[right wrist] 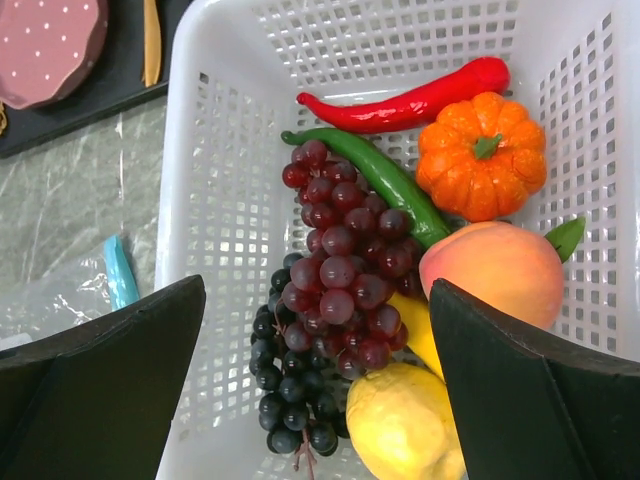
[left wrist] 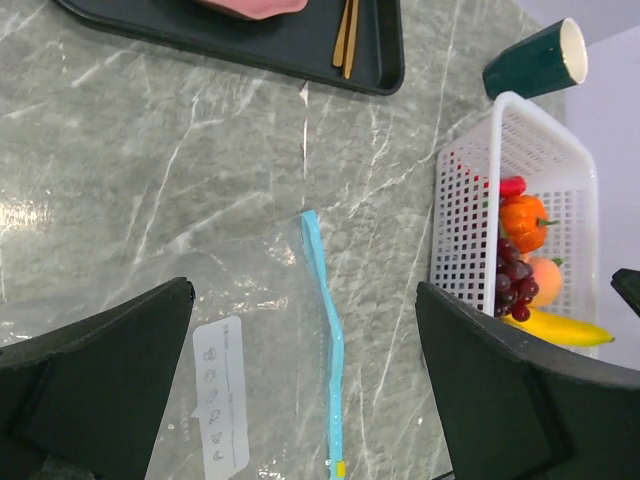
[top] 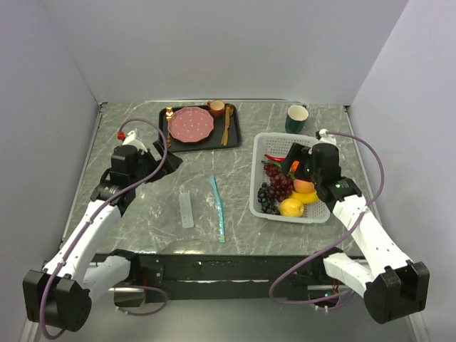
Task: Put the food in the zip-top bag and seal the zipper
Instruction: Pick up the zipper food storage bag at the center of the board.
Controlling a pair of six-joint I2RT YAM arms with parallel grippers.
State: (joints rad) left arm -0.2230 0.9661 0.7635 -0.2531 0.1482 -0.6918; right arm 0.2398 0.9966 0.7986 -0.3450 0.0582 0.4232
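Two grippers are out over the table (top: 142,214), and both have their fingers spread wide with nothing held. The left gripper (left wrist: 310,400) hangs above the bag (left wrist: 255,330), which lies flat under the gap between its fingers (left wrist: 110,385). The zipper (left wrist: 328,320) runs lengthwise through that gap, closer to the finger on the basket side, while the bag's white label (left wrist: 222,390) sits close to the other finger. I cannot tell whether the zipper is pressed shut. Out past the fingertips are the black tray (left wrist: 300,45) with gold cutlery (left wrist: 345,40) and a dark green cup (left wrist: 535,60). The right gripper (right wrist: 320,390) hovers over the white basket (right wrist: 220,200), where all the food lies, well apart from the bag. The grapes (right wrist: 345,260) sit straight between its fingers and the lemon (right wrist: 405,425) just inside one of them. A peach (right wrist: 490,270) lies right ahead of that same finger. Farther ahead are a small pumpkin (right wrist: 482,155), a green chili (right wrist: 380,180) and a red chili (right wrist: 420,95). A banana (left wrist: 560,328) pokes out beside the grapes.
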